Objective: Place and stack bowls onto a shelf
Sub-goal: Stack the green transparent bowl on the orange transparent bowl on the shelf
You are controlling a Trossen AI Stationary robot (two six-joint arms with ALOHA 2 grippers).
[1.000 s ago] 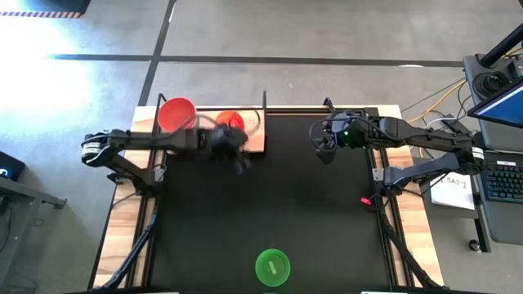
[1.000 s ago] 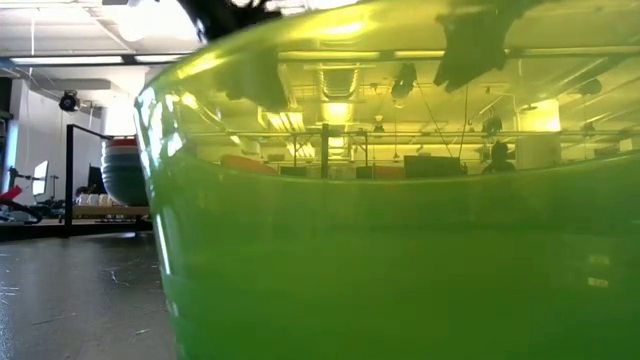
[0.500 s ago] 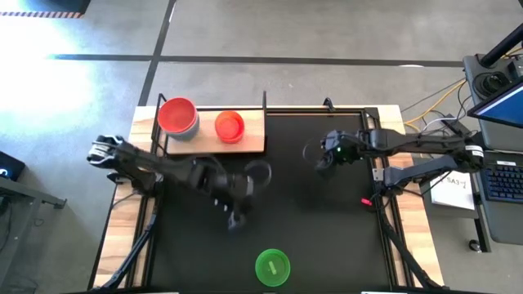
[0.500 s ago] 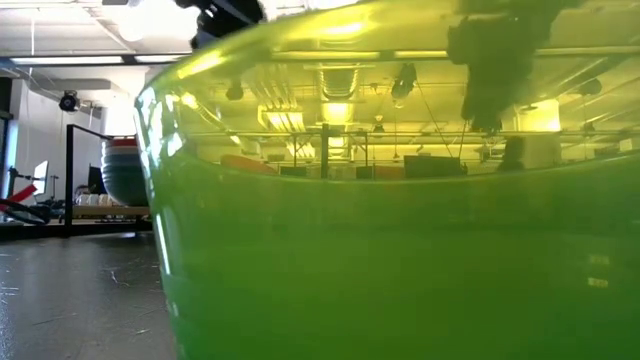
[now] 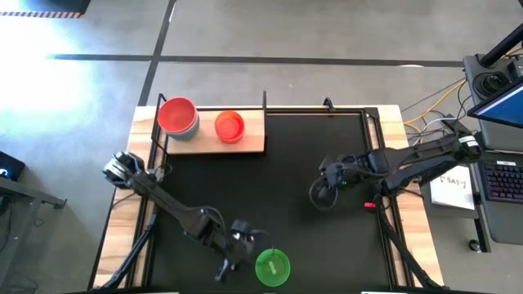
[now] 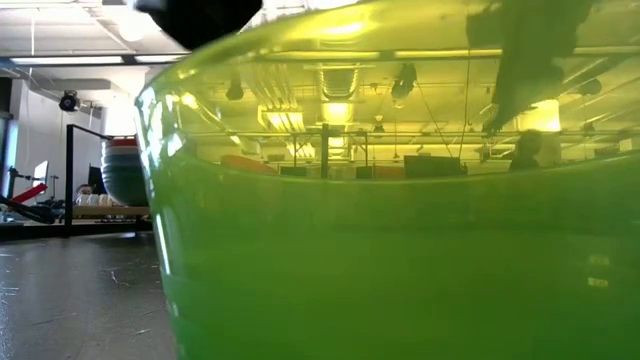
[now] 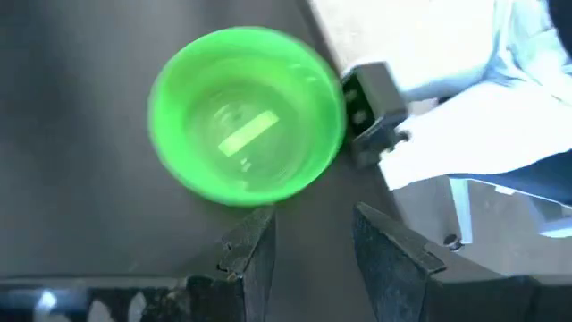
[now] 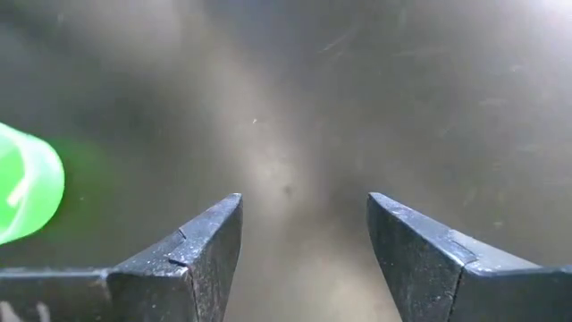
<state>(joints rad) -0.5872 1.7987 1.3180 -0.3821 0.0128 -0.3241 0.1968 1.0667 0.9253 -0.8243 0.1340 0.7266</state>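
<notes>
Left claw (image 5: pixel 231 263): hovering half-open, empty, beside the green bowl (image 5: pixel 272 267).
Bowl: sitting by my left claw, bench (image 5: pixel 286 163) near edge.
Right claw (image 5: pixel 321 194): waiting wide, farther off.

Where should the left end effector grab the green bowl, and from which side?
Grip the rim. The green bowl sits upright and open on the black table, alone near its front edge, so its thin wall is free all round. The left end effector, fingers open, is right beside it on the left: probably come down there, one finger inside the wall and one outside.
</notes>
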